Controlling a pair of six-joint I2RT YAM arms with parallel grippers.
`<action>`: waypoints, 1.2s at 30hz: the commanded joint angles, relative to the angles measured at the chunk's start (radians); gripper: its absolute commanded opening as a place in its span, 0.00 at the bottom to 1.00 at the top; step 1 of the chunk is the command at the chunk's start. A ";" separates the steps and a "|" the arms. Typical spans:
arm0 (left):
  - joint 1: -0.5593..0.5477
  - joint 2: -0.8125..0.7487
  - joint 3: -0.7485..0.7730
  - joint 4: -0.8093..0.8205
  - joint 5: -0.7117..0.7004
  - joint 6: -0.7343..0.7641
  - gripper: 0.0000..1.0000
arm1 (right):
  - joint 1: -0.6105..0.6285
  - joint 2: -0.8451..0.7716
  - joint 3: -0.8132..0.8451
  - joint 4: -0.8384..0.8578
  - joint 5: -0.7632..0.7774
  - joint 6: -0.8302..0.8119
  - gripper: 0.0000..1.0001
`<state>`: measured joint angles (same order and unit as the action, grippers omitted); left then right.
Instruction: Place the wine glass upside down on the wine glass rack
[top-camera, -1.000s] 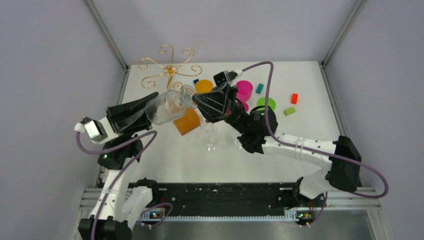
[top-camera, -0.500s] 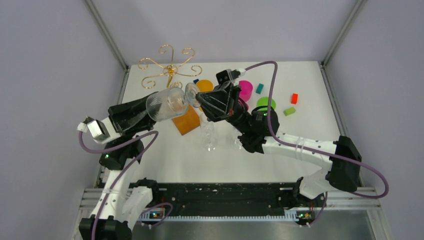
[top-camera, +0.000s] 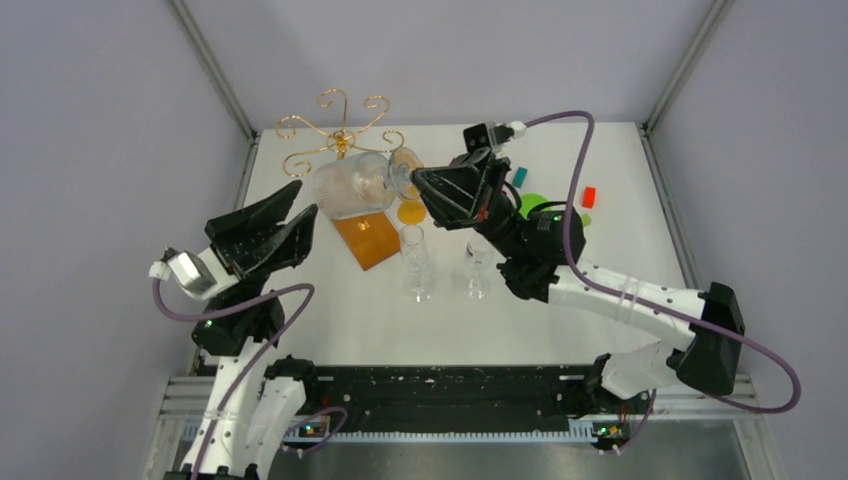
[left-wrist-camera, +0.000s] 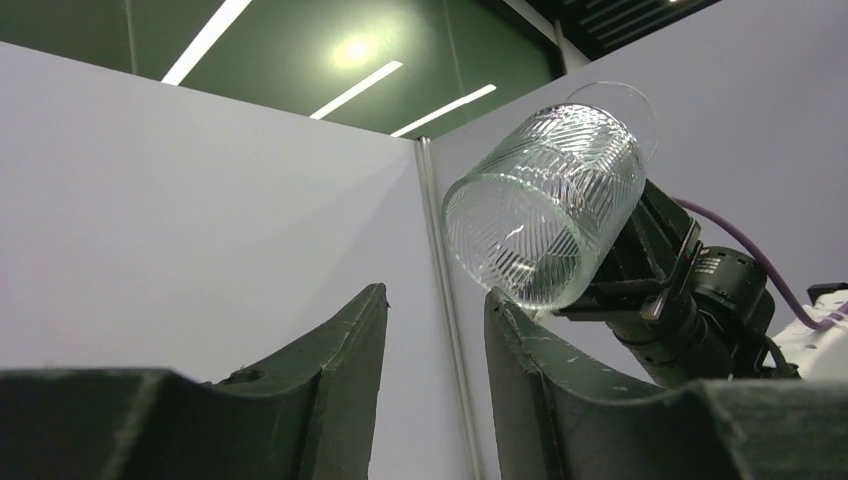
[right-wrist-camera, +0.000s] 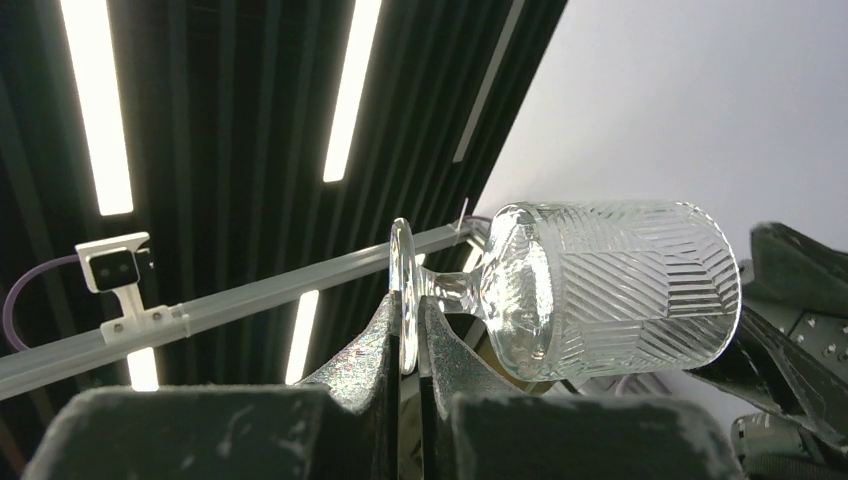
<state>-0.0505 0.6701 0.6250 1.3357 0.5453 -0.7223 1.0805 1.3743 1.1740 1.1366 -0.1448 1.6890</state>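
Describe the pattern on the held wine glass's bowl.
The wine glass bowl has diagonal, chevron-like ribbing; clearest in the right wrist view.

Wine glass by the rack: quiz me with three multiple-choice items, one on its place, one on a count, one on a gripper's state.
1. Where is the wine glass?
A) hung on the rack
B) in the air beside the wine glass rack
C) lying flat on the tabletop

2. How many other clear glasses stand upright on the table?
A) none
B) four
C) two

3. How is the left gripper?
A) open, not gripping the glass
B) shut on the bowl
C) out of view

Answers:
1 B: the right gripper pinches its foot, with the bowl sideways by the gold arms.
2 C: two stand mid-table.
3 A: its fingers are spread and the bowl is not between them.
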 joint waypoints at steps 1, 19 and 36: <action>-0.002 -0.027 0.007 -0.141 -0.055 0.068 0.46 | -0.058 -0.108 0.037 0.029 0.018 -0.038 0.00; -0.002 -0.354 -0.072 -0.831 -0.474 -0.049 0.62 | -0.478 -0.101 0.262 -0.767 -0.128 -0.506 0.00; -0.002 -0.368 0.252 -1.785 -0.499 0.202 0.45 | -0.528 0.515 1.145 -1.380 -0.301 -0.911 0.00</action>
<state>-0.0513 0.2813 0.8173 -0.2100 0.0780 -0.6273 0.5655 1.7779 2.0743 -0.1516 -0.3656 0.8928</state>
